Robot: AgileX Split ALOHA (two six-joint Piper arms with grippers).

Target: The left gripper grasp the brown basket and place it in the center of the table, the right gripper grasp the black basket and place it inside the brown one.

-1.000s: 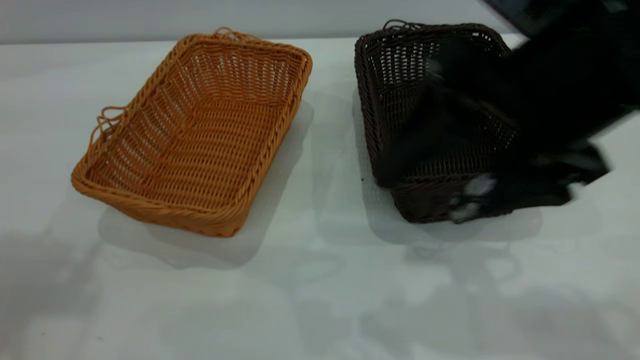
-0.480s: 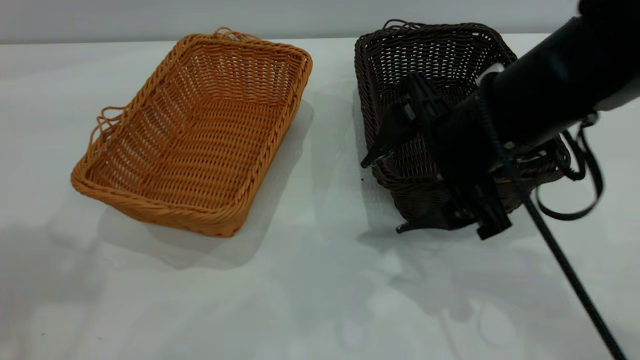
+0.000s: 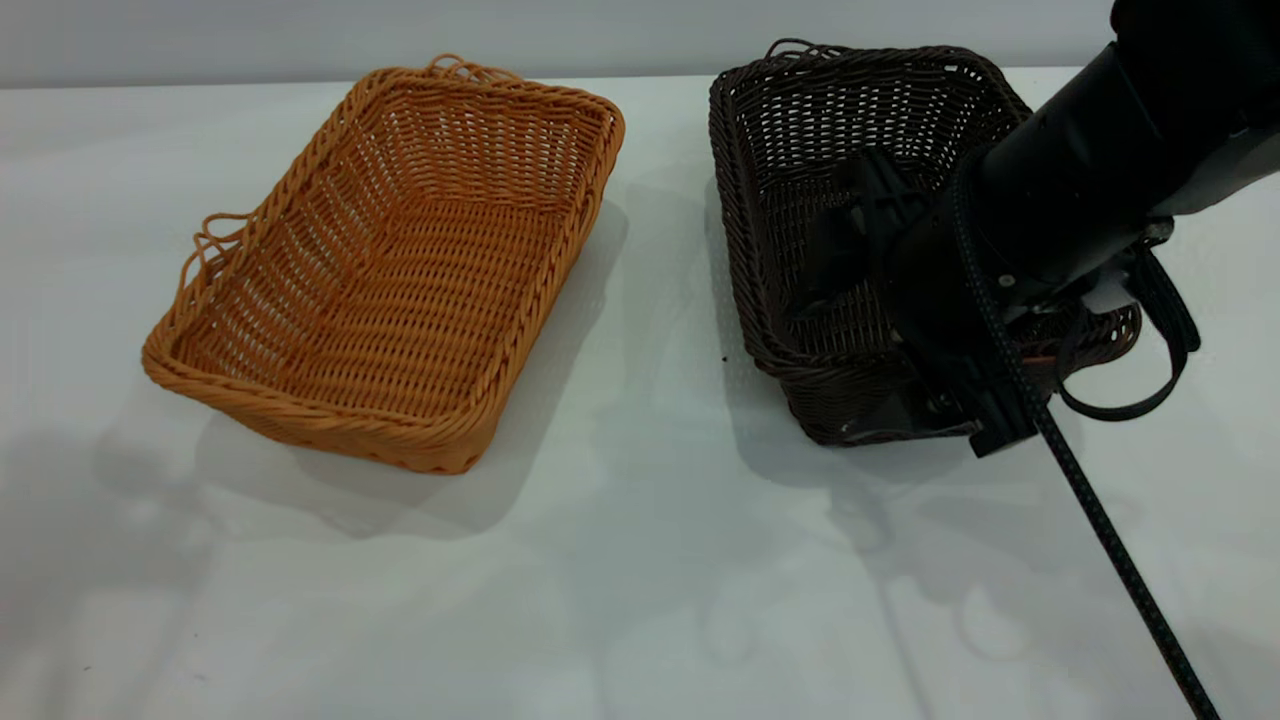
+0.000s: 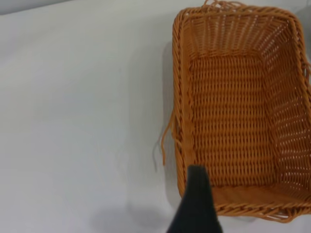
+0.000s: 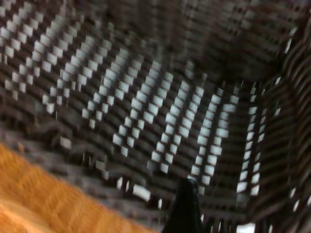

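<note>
change: right gripper (image 3: 860, 345) has pulled in from the black basket's (image 3: 800, 140) near corner since half a second ago — it now straddles the near short wall, one finger inside, one outside against the wall
right jaws: spread either side of that near wall; they do not pinch it yet
baskets vs earlier: neither one has shifted
black basket: right half of the table (image 3: 620, 560), toward the far edge, flat on the surface, long axis running far to near
brown basket (image 3: 400, 270): left half of the table, flat, angled, far end near the far edge, loop handle on its left side
left gripper (image 4: 196, 204): not in the exterior view; wrist view shows one dark finger tip above the brown basket's rim, apart from it; jaw state cannot be told
right wrist view: black weave fills it, brown basket blurred at one corner, one finger tip (image 5: 184, 208) showing
gap: bare strip of table between the two baskets, narrow at the far end — wider toward the near edge
open room: wide bare tabletop along the whole near edge and at the left edge
cable (image 3: 1100, 520): braided, runs from the right arm down toward the near right corner
</note>
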